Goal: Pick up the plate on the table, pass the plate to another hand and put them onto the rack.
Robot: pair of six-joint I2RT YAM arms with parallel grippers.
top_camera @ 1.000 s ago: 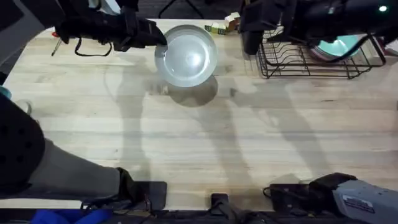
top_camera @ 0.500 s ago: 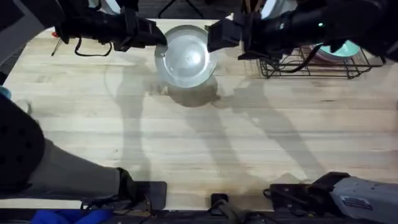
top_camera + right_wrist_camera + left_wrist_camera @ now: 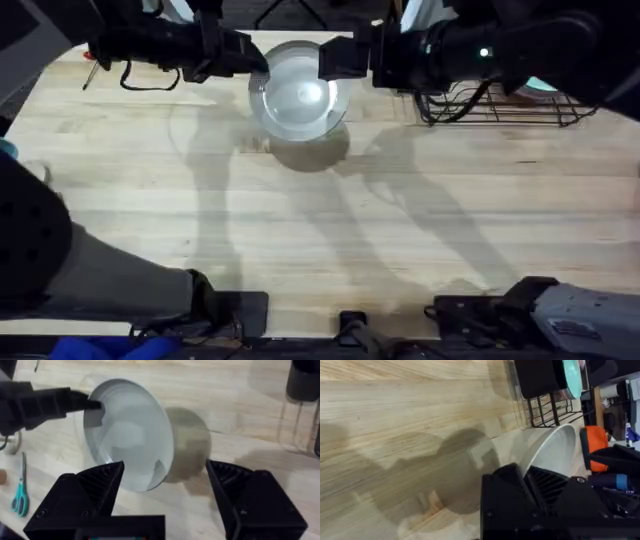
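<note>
1. Pale plank table (image 3: 330, 220) under both arms.
2. Left gripper (image 3: 262, 62) clamped on white plate (image 3: 300, 92) rim, held aloft.
3. Right gripper (image 3: 165, 482) spread apart, just beside plate's opposite edge; rack (image 3: 500, 100) behind.

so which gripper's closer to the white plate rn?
Left. The left gripper is shut on the white plate at its rim, holding it above the table. The right gripper is open, just short of the opposite edge.

The right gripper (image 3: 325, 60) is moving from above the rack (image 3: 500, 100) toward the plate's (image 3: 298, 95) right rim, fingers apart.
</note>
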